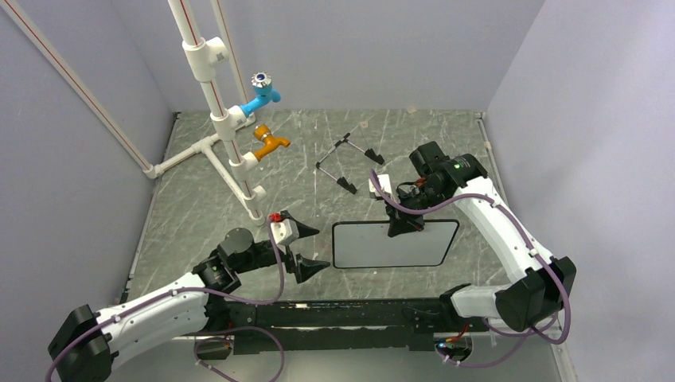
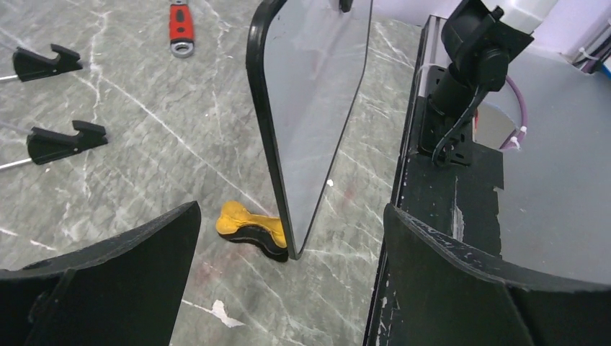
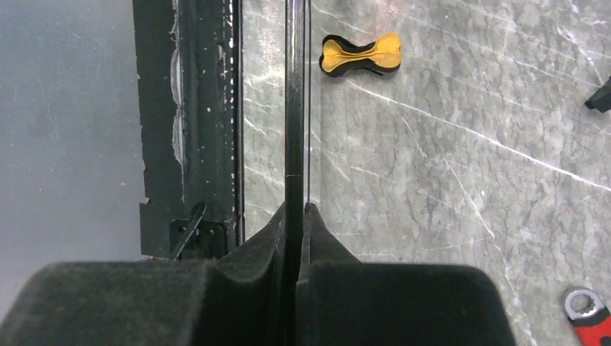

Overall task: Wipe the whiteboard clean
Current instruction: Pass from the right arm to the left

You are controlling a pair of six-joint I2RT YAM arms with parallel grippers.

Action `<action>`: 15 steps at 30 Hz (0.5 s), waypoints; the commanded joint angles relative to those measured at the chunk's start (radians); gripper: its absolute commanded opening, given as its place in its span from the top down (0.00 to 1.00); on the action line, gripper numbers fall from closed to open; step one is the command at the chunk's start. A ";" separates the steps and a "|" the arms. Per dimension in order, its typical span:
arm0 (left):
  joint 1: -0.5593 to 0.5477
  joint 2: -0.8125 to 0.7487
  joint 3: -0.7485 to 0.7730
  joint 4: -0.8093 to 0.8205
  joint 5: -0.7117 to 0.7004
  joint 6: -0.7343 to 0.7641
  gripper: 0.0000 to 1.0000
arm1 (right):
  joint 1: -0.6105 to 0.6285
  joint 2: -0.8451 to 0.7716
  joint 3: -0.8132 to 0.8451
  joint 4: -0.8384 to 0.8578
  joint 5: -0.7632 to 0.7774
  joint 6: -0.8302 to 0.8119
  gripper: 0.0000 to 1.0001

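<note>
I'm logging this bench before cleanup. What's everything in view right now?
whiteboard: one, white with black frame, upright mid-table
eraser: one, yellow and black, on table by whiteboard's lower corner
wire easel: one, black-footed, far side of table
red-handled object: one, red and metal, on table
pipe frame: one, white, far left
taps: two, blue above orange, on pipe frame
table: one, grey marbled, under everything
left tool: one, black, open, left of whiteboard
right tool: one, black, shut on whiteboard's top edge

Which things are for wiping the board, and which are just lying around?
For the job: whiteboard, held by the right gripper; eraser; open left gripper.
Lying around: wire stand; red tool; pipes with taps.
</note>
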 commanded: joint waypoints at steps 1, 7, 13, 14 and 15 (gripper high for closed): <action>0.004 0.056 0.013 0.101 0.075 0.033 0.02 | 0.010 -0.004 0.061 -0.027 -0.057 -0.039 1.00; 0.004 0.104 -0.006 0.173 0.092 0.049 0.04 | 0.011 -0.006 0.050 -0.033 -0.065 -0.051 1.00; 0.004 0.079 -0.036 0.226 0.101 0.063 0.04 | 0.011 0.003 0.045 -0.030 -0.078 -0.057 1.00; 0.004 0.077 -0.039 0.233 0.104 0.065 0.04 | 0.011 0.006 0.044 -0.026 -0.080 -0.057 1.00; 0.003 0.078 -0.039 0.239 0.107 0.066 0.04 | 0.012 0.010 0.045 -0.025 -0.082 -0.055 1.00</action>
